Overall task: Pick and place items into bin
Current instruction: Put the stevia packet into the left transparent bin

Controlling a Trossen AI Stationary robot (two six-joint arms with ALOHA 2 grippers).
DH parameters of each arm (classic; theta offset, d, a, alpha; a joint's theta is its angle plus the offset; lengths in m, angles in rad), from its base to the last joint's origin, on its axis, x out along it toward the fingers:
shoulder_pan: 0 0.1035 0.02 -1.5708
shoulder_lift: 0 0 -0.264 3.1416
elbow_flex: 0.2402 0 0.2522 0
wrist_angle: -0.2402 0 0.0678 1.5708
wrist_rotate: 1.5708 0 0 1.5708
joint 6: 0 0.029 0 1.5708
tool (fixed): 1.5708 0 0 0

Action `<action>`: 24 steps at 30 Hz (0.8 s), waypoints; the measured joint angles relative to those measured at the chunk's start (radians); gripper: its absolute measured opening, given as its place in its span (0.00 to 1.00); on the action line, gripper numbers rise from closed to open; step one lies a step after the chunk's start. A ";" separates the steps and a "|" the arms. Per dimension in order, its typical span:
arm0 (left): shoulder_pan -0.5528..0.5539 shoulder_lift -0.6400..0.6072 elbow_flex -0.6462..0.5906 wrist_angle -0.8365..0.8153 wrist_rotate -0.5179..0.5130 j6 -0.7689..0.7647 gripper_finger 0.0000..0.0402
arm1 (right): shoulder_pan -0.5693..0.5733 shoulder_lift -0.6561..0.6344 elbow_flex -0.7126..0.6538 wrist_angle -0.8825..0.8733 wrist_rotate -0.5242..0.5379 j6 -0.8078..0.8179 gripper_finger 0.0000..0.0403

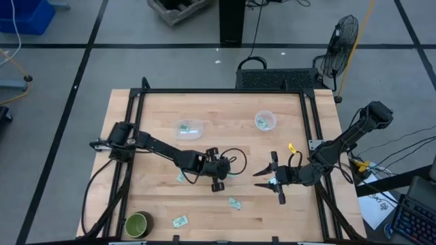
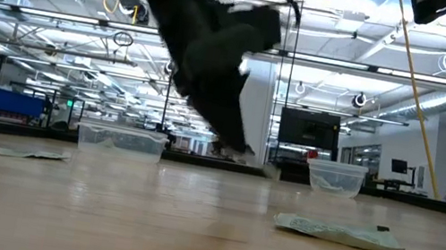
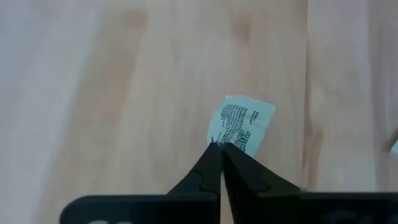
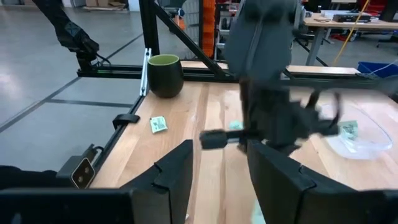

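Note:
Several small pale green-and-white packets lie flat on the wooden table: one packet (image 1: 235,203), another (image 1: 180,220) toward the near edge, and a third (image 1: 182,178) beside the left arm. My left gripper (image 1: 223,171) is mid-table and shut on a packet (image 3: 241,123). My right gripper (image 1: 268,179) waits open just to its right, facing it, with nothing between its fingers (image 4: 180,171). In the low view the left gripper (image 2: 237,141) hangs down over the table, and a packet (image 2: 339,233) lies close to the camera. My left gripper pinches the packet's near edge (image 3: 222,140) between its two shut fingertips (image 3: 210,163), coming from above and pointing down. The rest of the packet spreads out flat beyond the tips. Whether it is clear of the table I cannot tell.
Two clear plastic tubs stand toward the far edge, one (image 1: 191,128) on the left and one (image 1: 265,121) on the right, each with packets inside. A dark green round bowl (image 1: 138,224) sits at the near left corner. A black frame (image 1: 218,91) edges the table.

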 joint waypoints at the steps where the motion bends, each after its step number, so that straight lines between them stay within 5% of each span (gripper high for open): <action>1: 0.000 -0.019 0.000 -0.005 -0.013 0.002 0.04 | 0.000 0.000 0.000 0.001 0.000 0.000 0.36; 15: 0.039 -0.319 -0.002 -0.513 -0.346 -0.147 0.02 | 0.000 0.000 0.000 0.001 -0.003 0.000 0.36; 24: 0.222 -0.428 -0.124 -0.551 -0.312 -0.134 0.09 | 0.000 0.000 0.000 0.002 -0.004 0.000 0.36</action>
